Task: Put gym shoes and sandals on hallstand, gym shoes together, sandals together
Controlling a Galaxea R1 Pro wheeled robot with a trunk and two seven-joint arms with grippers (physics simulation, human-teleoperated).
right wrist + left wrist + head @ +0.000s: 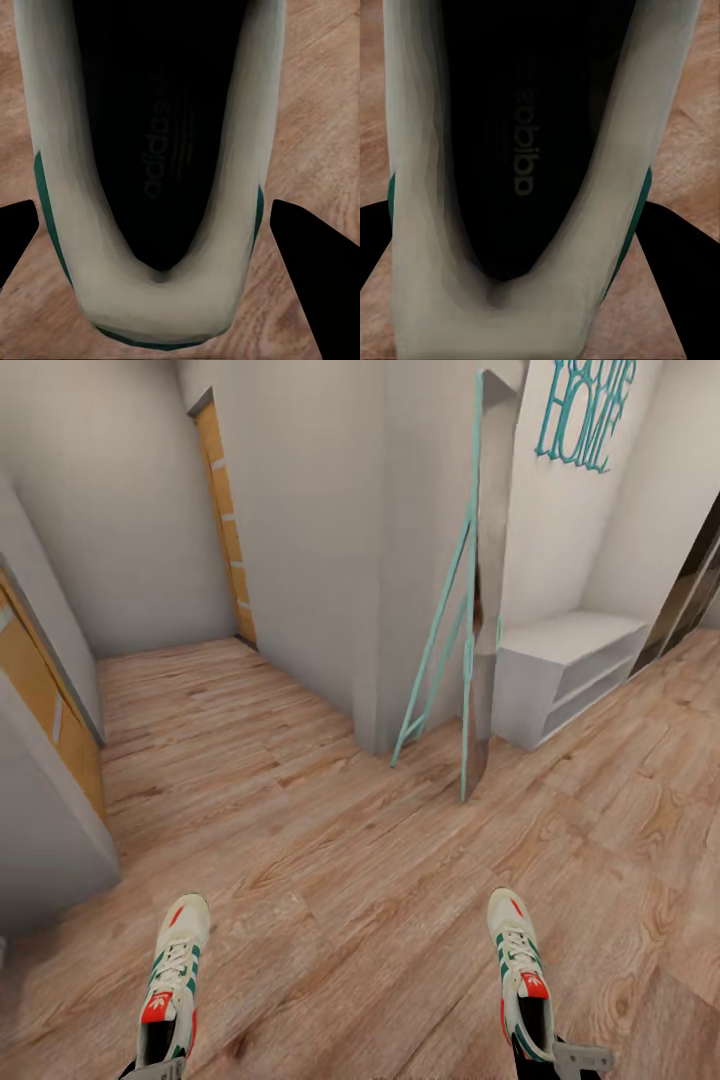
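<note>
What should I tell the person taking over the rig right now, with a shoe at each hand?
Left hand: fingers either side of the heel of the left gym shoe; I cannot tell whether it grips.
Right hand: the same at the right gym shoe.
Both shoes point ahead, wide apart, above the wood floor; whether they are lifted or resting is unclear.
The shoe rack stands ahead to the right by the wall, its bench top bare.
Done: both gym shoes reached.
Left: set them side by side on the rack, then find both sandals and place them together there.
</note>
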